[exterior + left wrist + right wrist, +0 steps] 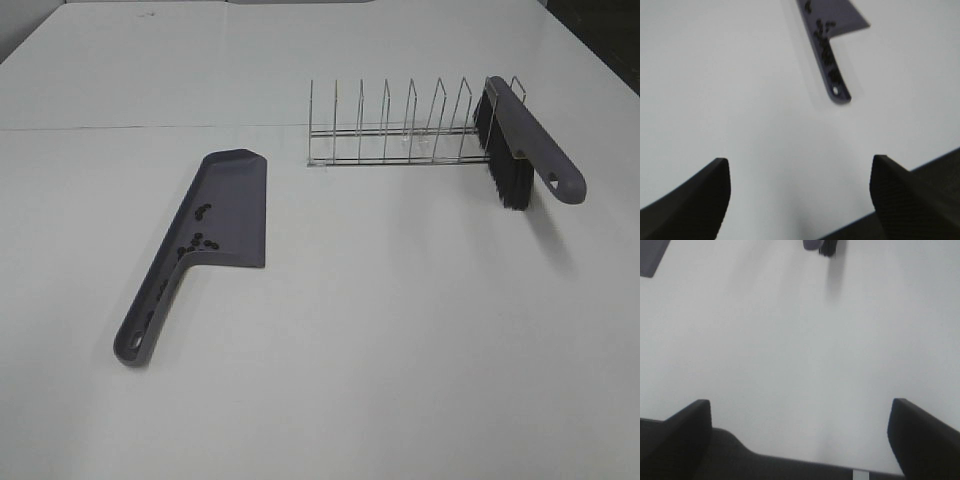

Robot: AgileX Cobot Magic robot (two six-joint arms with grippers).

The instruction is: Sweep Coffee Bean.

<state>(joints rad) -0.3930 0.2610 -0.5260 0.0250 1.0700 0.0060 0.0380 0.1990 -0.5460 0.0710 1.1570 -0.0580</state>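
A grey dustpan (pixel 225 210) lies flat on the white table at the left, handle toward the front. Several tiny dark coffee beans (pixel 199 241) sit in its pan near the handle, and a few lie in the handle channel. The left wrist view shows the dustpan (pixel 836 75) with the beans (pixel 823 29) ahead of my left gripper (pixel 800 200), which is open, empty and well short of it. A grey brush (pixel 525 130) with black bristles leans on the wire rack. My right gripper (pixel 800 440) is open and empty over bare table; the brush's end (pixel 815 244) shows far ahead.
A wire dish rack (pixel 400 125) stands at the back right and bears the brush at its right end. A corner of the dustpan (pixel 651 255) shows in the right wrist view. Neither arm shows in the exterior high view.
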